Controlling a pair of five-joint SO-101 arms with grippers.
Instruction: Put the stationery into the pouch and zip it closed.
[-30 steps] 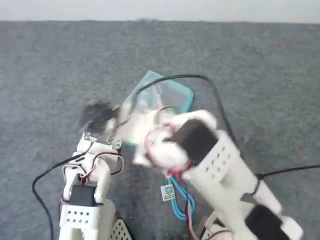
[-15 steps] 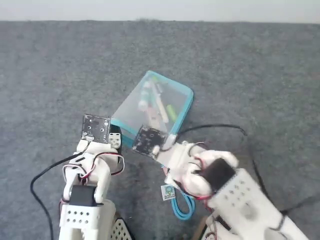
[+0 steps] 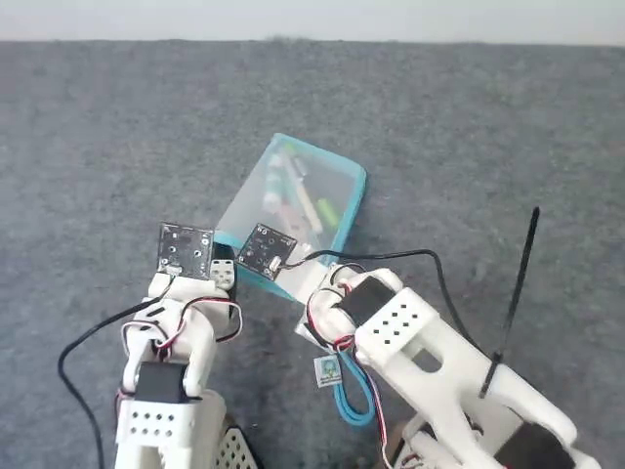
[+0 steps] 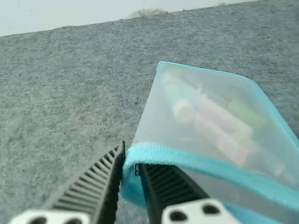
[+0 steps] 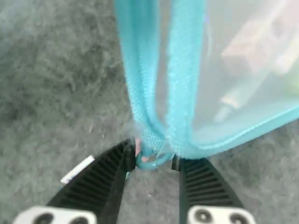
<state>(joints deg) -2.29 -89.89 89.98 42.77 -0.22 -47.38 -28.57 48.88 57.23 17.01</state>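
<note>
- Task thing: one translucent, teal-trimmed flat pouch [image 3: 293,200] lies on the grey felt-covered bench [image 3: 469,127], just ahead of both arms.
- Contents: coloured stick-shaped stationery [image 3: 305,200] is inside the pouch. At least four pieces show through the wall, but the exact count is not clear. No loose piece is seen on the bench.
- Left end effector [image 4: 131,157]: narrow, clamped on the teal corner of the pouch at one end of the zip edge.
- Right end effector [image 5: 154,161]: set to a narrow gap, not clamped. The small teal ring zip pull [image 5: 152,159] sits between the jaws, touching one of them.
- Key relation: the zip's long axis runs straight away from the right end effector, along the pouch's near edge, toward the corner the left one holds. The two teal zip bands [image 5: 161,74] stand apart beyond the pull, so the zip reads as open.
- Nearer arm: the right is at the pull. Judged next need is to pinch the pull and draw it along that axis.
- Count: two end effectors, one pull, one pouch.
</note>
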